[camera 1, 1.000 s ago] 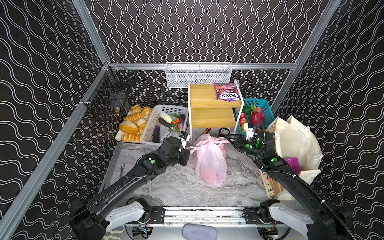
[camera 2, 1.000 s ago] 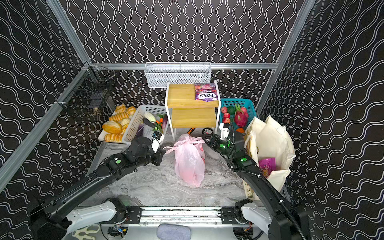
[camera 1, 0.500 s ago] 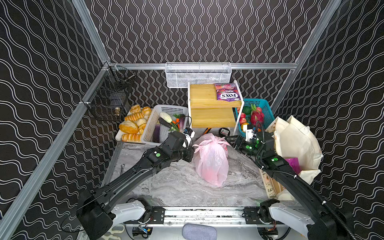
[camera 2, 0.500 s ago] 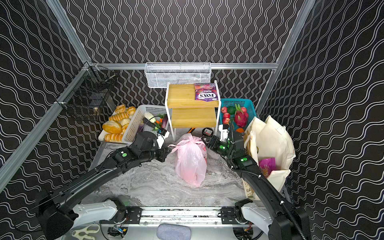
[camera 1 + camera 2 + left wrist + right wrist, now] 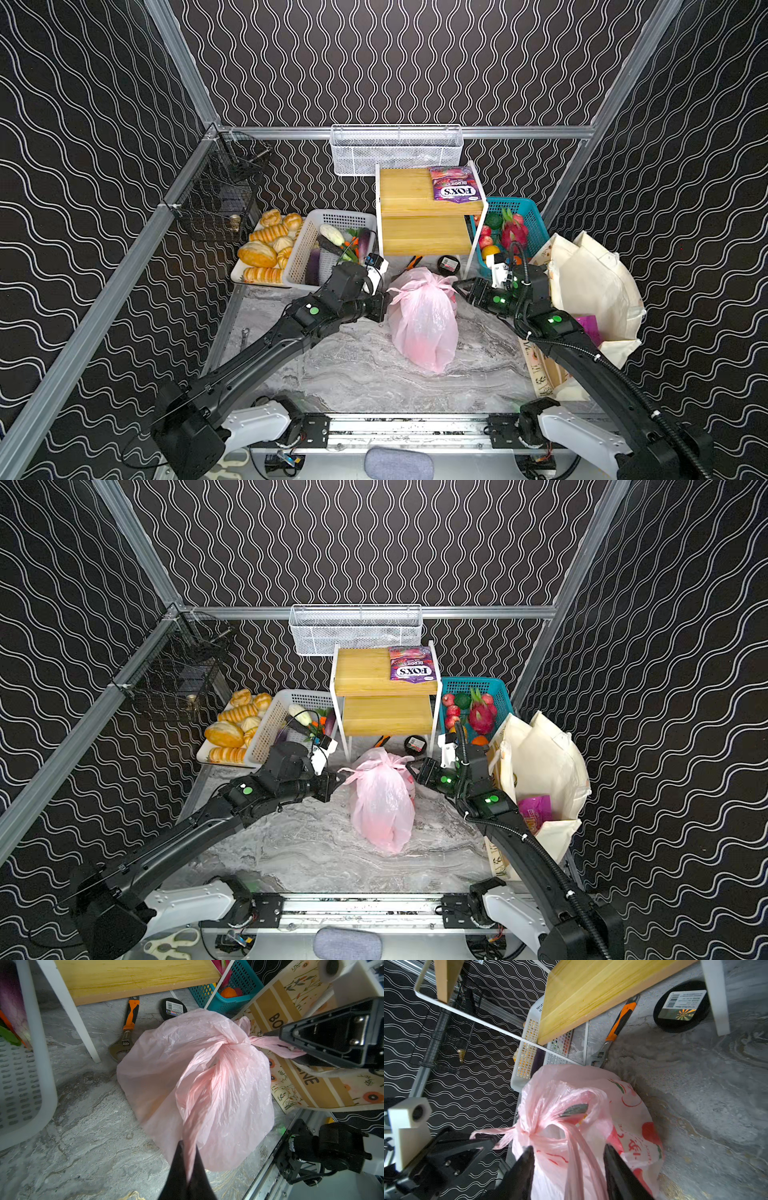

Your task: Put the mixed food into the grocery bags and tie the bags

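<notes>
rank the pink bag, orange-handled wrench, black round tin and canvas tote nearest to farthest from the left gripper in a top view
1. pink bag, centre; the left gripper pinches its twisted handle.
2. orange-handled wrench, just behind the bag.
3. black round tin, behind the bag, right of the wrench.
4. canvas tote, far right side.

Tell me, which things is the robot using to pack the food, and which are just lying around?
For the job:
- pink plastic bag
- left gripper, pinching the bag
- right gripper, open
- canvas tote
- FOX'S packet

Just lying about:
- wrench
- black round tin
- bread rolls
</notes>
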Robot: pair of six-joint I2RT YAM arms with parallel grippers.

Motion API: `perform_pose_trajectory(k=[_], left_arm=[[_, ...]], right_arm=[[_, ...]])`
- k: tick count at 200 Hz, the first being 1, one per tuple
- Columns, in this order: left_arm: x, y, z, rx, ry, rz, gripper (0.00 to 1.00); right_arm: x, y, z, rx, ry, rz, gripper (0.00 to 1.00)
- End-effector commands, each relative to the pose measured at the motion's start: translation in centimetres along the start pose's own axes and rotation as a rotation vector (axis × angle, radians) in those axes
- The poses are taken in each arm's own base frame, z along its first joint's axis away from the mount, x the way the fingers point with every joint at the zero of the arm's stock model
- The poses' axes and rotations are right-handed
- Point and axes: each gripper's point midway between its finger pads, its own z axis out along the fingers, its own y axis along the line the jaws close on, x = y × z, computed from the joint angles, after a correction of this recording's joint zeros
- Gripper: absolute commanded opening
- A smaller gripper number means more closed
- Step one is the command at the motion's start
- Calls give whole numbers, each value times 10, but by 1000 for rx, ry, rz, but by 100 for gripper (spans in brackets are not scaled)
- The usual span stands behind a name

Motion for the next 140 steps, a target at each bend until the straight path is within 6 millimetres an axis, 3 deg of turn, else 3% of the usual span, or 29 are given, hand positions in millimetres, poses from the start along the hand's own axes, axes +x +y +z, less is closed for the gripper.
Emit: perform_pose_trajectory(k=[1, 15, 47, 63, 87, 101, 118, 140], left_arm=[[-7, -8, -1, 40, -15, -9, 0], [-7, -7, -2, 40, -14, -14, 0], [-6, -8, -2, 45, -13, -18, 0], [-6, -7, -3, 42, -15, -23, 0], [-10, -7, -6, 43, -44, -44, 0], [-14, -8, -8, 56, -64, -63, 0], [-18, 1, -11, 30, -77, -108, 0], [-11, 29, -13, -72, -53, -167, 0]], right_arm=[[4, -10, -5, 67, 15, -46, 50], [3, -11, -9, 83, 11, -78, 44], [9, 5, -11, 16, 66, -141, 48], [10, -2, -11, 55, 80, -143, 28], [7, -9, -12, 101, 69, -155, 11], [-1, -11, -15, 131, 32, -154, 0], [-21, -7, -25, 162, -63, -165, 0], [-54, 12, -46, 135, -258, -197, 0]])
